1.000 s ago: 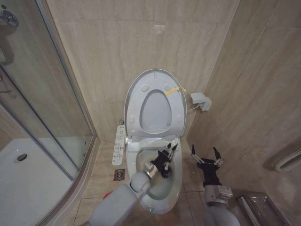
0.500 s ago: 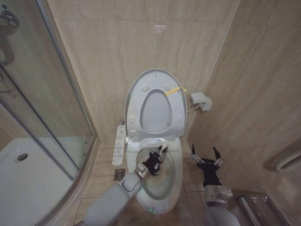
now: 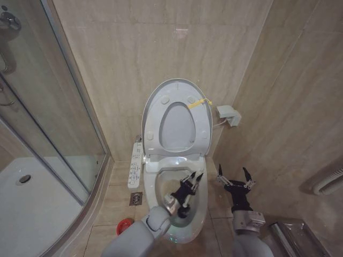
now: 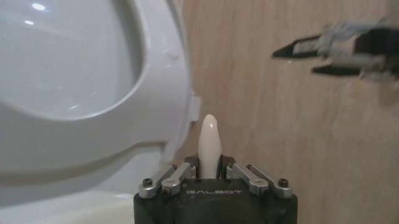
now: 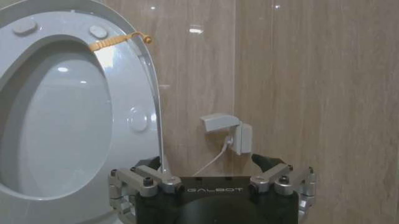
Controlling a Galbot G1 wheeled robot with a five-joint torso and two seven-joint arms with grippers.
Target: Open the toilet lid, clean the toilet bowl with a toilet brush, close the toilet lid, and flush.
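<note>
1. Lid [image 3: 177,118] stood up against the wall behind the bowl [image 3: 199,211].
2. Left gripper [image 3: 192,179] hung over the bowl's middle, jaws narrow, clamped on the brush [image 4: 210,145]; its head was down inside the bowl.
3. Right gripper [image 3: 233,176] sat just right of the bowl, jaws wide, empty.
4. Risk: thin handle could slip or twist under scrub load; a wide stroke could clip the rim.

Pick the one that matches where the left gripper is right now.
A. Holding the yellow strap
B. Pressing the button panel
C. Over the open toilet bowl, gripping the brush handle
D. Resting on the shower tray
C: the left gripper sits above the toilet bowl, fingers closed on the toilet brush handle, with the toilet lid raised.
</note>
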